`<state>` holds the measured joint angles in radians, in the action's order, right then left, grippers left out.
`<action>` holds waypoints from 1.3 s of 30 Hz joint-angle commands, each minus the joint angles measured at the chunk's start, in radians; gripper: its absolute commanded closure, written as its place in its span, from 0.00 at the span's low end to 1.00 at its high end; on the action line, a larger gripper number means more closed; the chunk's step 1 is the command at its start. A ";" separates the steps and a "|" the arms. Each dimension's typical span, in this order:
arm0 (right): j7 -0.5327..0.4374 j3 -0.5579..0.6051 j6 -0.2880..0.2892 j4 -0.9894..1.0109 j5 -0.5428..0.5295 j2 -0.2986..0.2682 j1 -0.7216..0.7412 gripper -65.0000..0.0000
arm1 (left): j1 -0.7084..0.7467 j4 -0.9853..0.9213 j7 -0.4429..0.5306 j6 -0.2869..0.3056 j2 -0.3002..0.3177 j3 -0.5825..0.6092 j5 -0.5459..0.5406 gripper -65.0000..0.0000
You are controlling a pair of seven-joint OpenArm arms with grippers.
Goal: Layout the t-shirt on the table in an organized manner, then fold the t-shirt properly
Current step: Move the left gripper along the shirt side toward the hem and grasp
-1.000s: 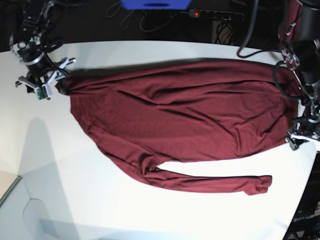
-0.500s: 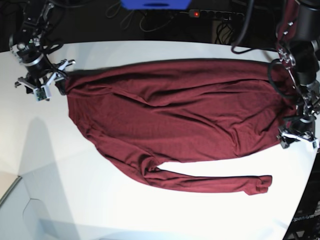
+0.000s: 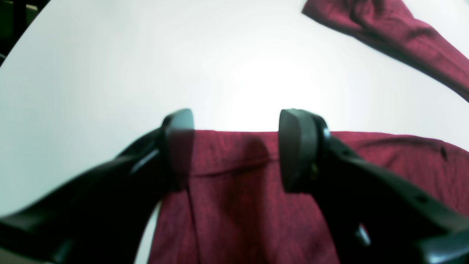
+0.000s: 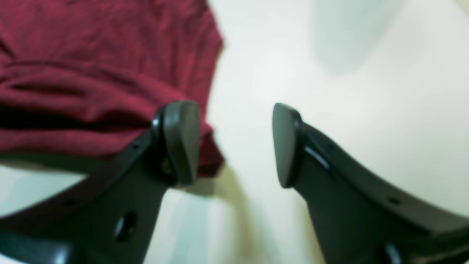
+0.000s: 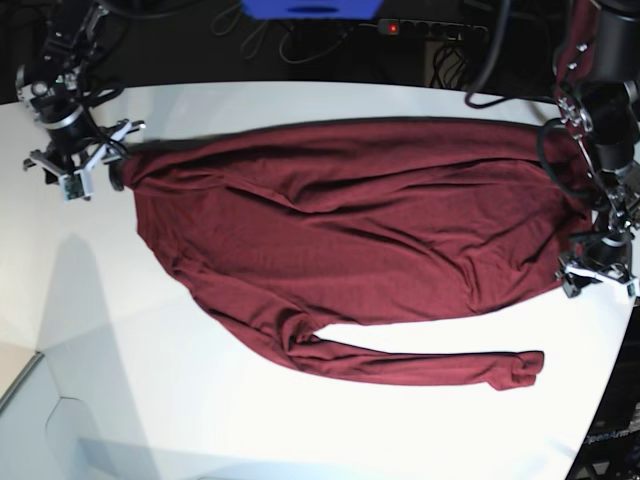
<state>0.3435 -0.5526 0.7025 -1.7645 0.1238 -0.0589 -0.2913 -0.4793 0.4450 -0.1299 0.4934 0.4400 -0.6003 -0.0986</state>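
Across the white counter (image 5: 90, 350) lies the t-shirt (image 5: 350, 240), rumpled – thin, floppy stuff, probably easiest pinched at its far corners. Left pincer (image 3: 236, 150) and right pincer (image 4: 234, 145) both gape, holding nothing; fabric contact seems likely, hard to judge.

Matt cloth t-shirt (image 5: 360, 240) (wrinkled), smooth table (image 5: 130, 330).

Desk (image 5: 90, 330): plain white, its curved edge crossing the lower left of the base view
Beside the desk: dark green surface (image 3: 6, 22), upper left of the left wrist view
Light: bright on the desk, with soft shadows
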 commanded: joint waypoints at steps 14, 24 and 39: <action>-0.027 0.001 -0.004 -0.030 -0.019 0.001 0.007 0.50 | 0.106 0.019 0.023 0.014 0.024 0.001 -0.174 0.46; -0.027 0.004 -0.004 -0.028 -0.019 0.001 0.007 0.50 | 0.106 0.019 0.023 0.014 0.020 0.003 -0.177 0.46; -0.027 0.004 -0.004 -0.027 -0.017 0.001 0.005 0.50 | 0.101 0.021 0.023 0.012 0.001 0.004 -0.177 0.49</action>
<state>0.3408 -0.5468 0.7029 -1.7756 0.1234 -0.0490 -0.2916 -0.3645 0.4599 -0.0704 0.5018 0.4324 -0.5999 -0.2825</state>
